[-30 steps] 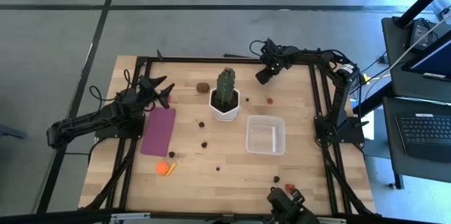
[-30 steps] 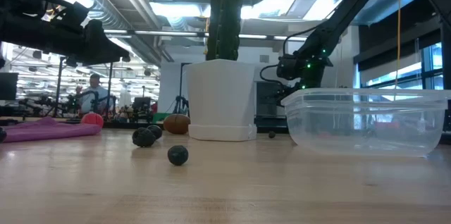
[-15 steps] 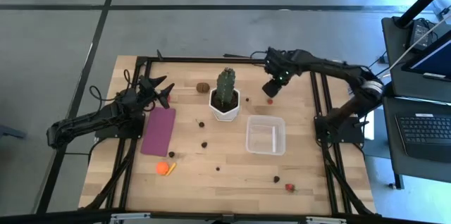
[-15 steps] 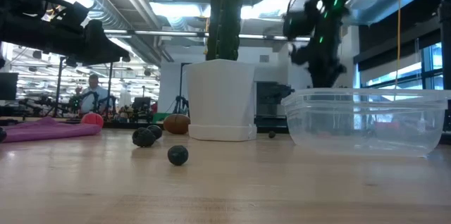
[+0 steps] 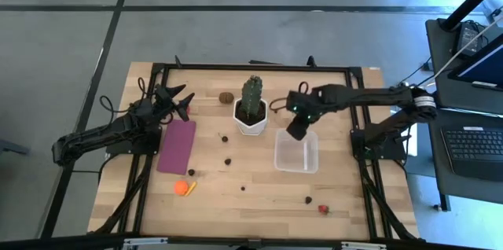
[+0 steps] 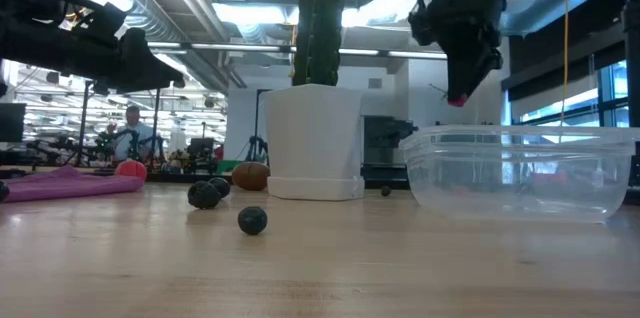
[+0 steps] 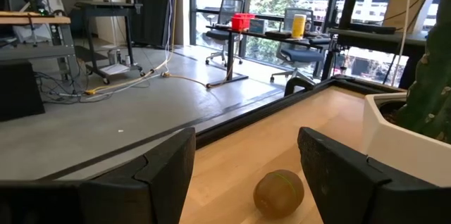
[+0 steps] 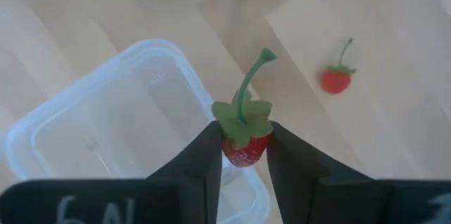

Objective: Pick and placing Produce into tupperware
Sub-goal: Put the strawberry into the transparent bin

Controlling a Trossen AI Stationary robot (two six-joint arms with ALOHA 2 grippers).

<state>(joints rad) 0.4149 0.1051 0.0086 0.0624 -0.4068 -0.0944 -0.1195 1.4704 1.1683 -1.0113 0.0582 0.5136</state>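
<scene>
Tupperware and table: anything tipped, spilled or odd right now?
Nothing stands out. The tupperware sits flat and empty, the cactus pot is upright, and the right gripper holds a strawberry above the box.

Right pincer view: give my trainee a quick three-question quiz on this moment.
1. True or false: the right pincer is shut on a strawberry.
2. The right pincer hangs over which thing? A) purple mat B) tupperware C) cactus pot
3. Fill in: the left pincer waits open, facing a brown ____.

Key: 1 true; 2 B, at its rim nearest the cactus pot; 3 kiwi.
</scene>
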